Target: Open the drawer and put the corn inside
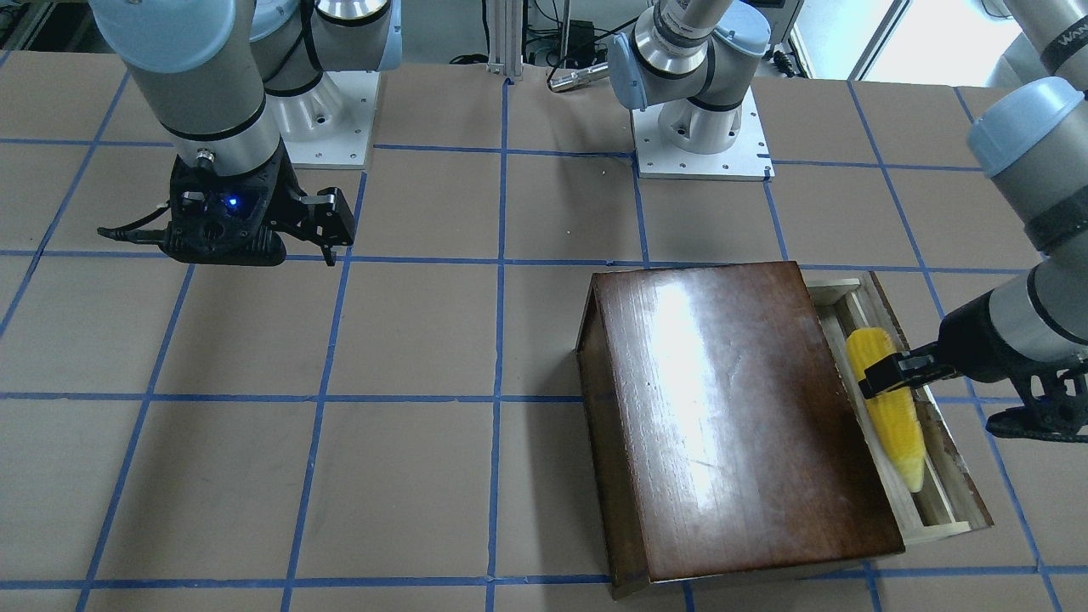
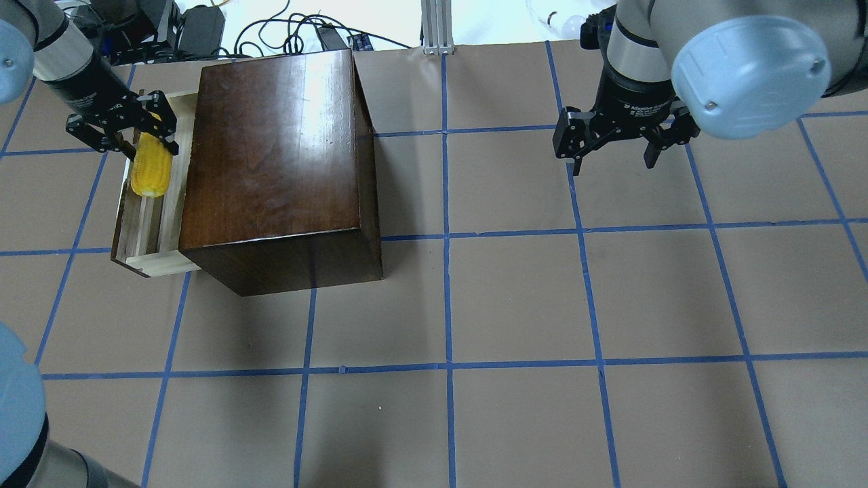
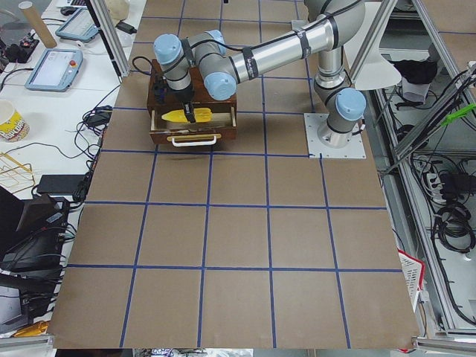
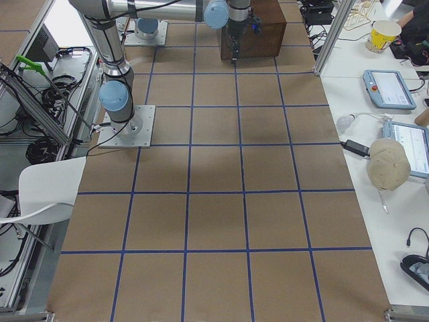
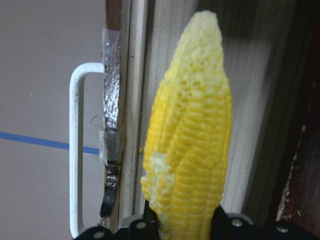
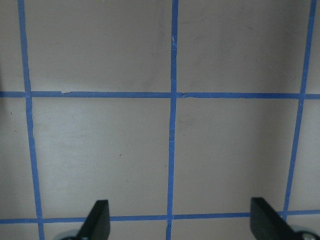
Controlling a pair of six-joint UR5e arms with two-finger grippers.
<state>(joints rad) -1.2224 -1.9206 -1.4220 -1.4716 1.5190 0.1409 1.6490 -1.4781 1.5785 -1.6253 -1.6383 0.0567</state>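
Note:
The dark-brown wooden box (image 1: 722,408) (image 2: 271,156) has its pale-wood drawer (image 1: 943,527) (image 2: 152,261) pulled out. The yellow corn (image 1: 892,425) (image 2: 150,173) (image 5: 190,140) is still up at my left gripper, above the open drawer's floor. My left gripper (image 1: 888,378) (image 2: 150,144) (image 5: 185,227) is opening at the corn's thick end. The corn's pale tip points away from the wrist. My right gripper (image 1: 331,238) (image 2: 614,159) (image 6: 180,225) is open and empty, hovering over bare table far from the box.
The drawer's white handle (image 5: 75,150) is on its front panel, with silver tape beside it. The brown table has blue tape grid lines (image 2: 447,237). The arms' base plates (image 1: 701,136) sit at the robot's edge. Cables lie past the far edge (image 2: 271,34).

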